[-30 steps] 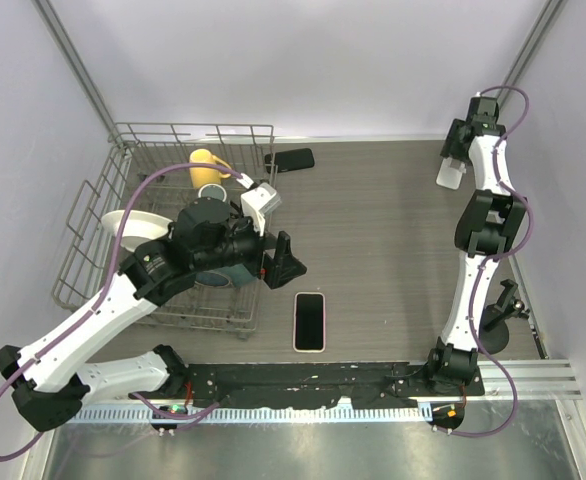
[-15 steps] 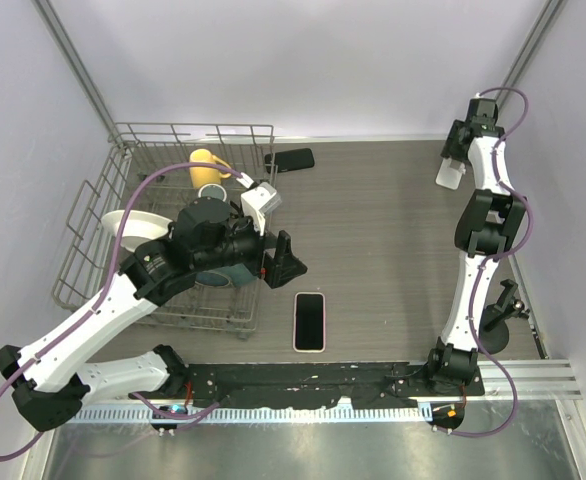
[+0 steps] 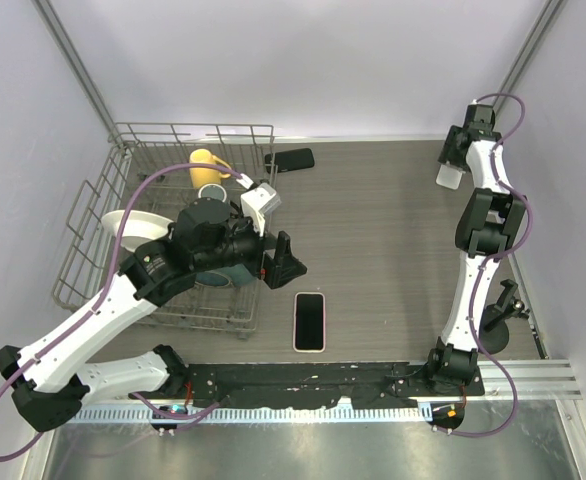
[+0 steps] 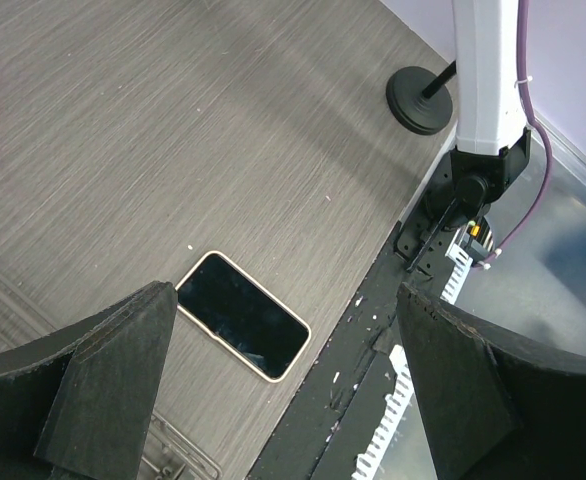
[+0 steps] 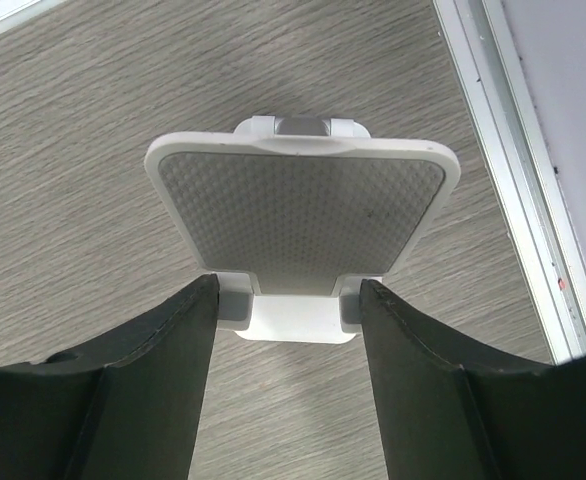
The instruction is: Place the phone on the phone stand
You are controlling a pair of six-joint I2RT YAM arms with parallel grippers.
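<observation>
The phone (image 3: pixel 310 321) lies flat and screen up on the wood table near the front edge, with a pale gold rim; it also shows in the left wrist view (image 4: pixel 243 328). My left gripper (image 3: pixel 285 262) hovers open just above and left of it, beside the rack, its jaws (image 4: pixel 285 295) wide apart with nothing between them. The white phone stand (image 3: pixel 449 176) sits at the far right back of the table. My right gripper (image 5: pixel 288 283) is part open around the phone stand (image 5: pixel 303 215), one finger at each side of its base lip; the grey dotted back plate faces the camera.
A wire dish rack (image 3: pixel 193 128) fills the left side and holds a yellow cup (image 3: pixel 207 166) and a white plate (image 3: pixel 133 222). A second dark phone (image 3: pixel 289 159) lies behind the rack's right corner. A black round foot (image 4: pixel 423 98) stands by the right arm's base.
The right wrist has shifted slightly at the stand, its cable loop changing shape. The left arm and the phone have not moved.
</observation>
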